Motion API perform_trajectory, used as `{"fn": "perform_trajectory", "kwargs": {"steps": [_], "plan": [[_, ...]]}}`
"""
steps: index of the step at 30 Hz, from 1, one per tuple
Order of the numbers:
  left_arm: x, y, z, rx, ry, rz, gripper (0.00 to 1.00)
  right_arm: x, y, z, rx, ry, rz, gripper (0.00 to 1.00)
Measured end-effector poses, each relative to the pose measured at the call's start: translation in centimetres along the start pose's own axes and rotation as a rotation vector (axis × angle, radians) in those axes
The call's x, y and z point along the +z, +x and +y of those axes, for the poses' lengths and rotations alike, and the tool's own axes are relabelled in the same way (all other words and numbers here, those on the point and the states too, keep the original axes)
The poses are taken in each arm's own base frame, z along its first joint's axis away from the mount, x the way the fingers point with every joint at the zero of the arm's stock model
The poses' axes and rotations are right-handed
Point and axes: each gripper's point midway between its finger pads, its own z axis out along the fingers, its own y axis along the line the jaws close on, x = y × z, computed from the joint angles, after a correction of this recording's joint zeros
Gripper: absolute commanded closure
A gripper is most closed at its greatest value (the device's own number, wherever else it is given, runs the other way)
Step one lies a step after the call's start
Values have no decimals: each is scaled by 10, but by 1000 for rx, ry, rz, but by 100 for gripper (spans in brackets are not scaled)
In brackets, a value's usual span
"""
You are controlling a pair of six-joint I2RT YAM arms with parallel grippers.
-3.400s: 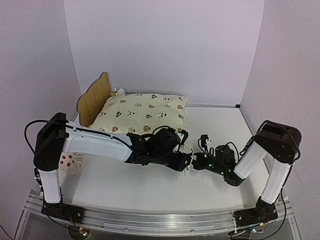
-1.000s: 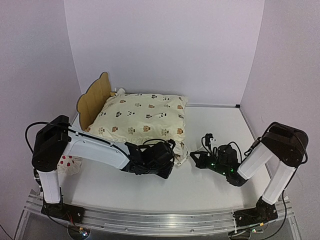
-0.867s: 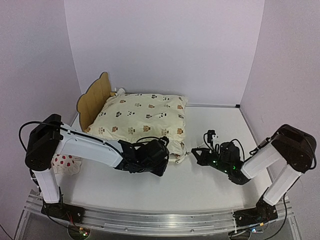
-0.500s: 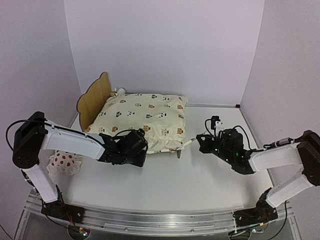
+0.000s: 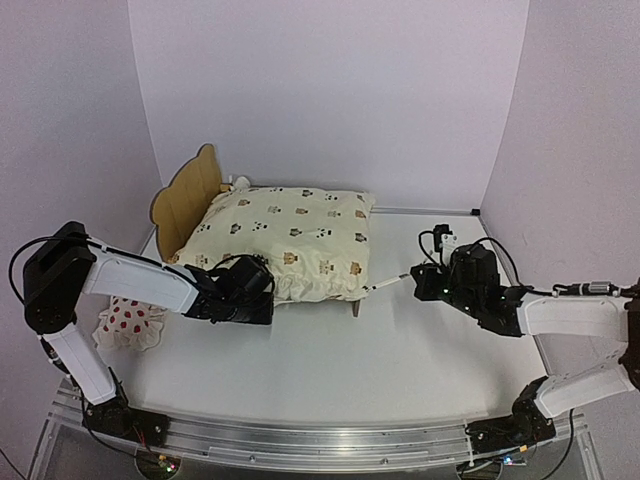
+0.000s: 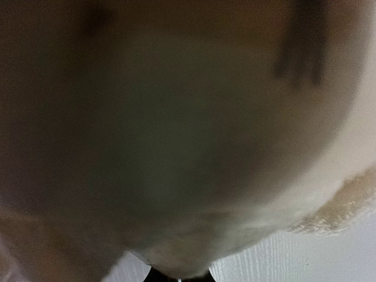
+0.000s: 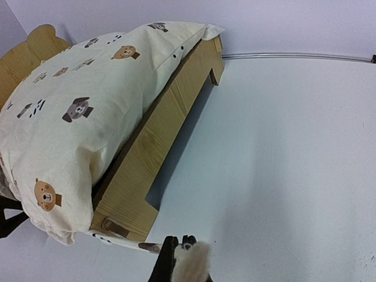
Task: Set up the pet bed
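Over the last second the arms have drawn apart: the left gripper (image 5: 255,297) slid left along the near edge of the cushion (image 5: 290,235), and the right gripper (image 5: 418,281) backed away rightwards. The pet bed (image 5: 184,203) stands at the rear left of the table (image 5: 400,350), long axis left to right, bear-eared plywood headboard towards the left wall, pale side rail showing under the cushion covering it. The left claw is closed against the cushion; the right is clamped on a fuzzy white strip (image 5: 385,285) stretched towards the bed's foot.
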Motion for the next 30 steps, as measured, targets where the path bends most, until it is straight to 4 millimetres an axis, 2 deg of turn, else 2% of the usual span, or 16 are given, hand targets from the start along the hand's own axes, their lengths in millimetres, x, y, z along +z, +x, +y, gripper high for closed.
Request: {"fn": "perform_trajectory", "kwargs": {"steps": [3,9,14,17,19,20,23,25,27,30], "plan": [[3,0,9,-44,3,14,100,-4,2,-1,-15,-1,19,100],[7,-2,11,-100,27,30,100,-13,-2,-6,-33,20,24,100],[9,-3,12,-113,38,36,98,-22,-4,-10,-26,18,23,80],[12,5,34,-117,-32,64,93,-22,-11,-30,-2,91,19,75],[14,9,47,-120,-69,85,86,-16,-15,-38,7,132,46,69],[14,10,51,-119,-83,89,80,-11,-19,-36,12,140,62,66],[13,14,61,-113,-124,104,71,9,-40,-25,33,127,89,61],[11,17,66,-111,-145,112,69,26,-54,-18,67,99,109,58],[7,18,72,-105,-166,116,67,47,-72,-15,122,67,124,53],[-2,13,78,-102,-190,98,66,90,-99,-20,227,3,145,50]]}}
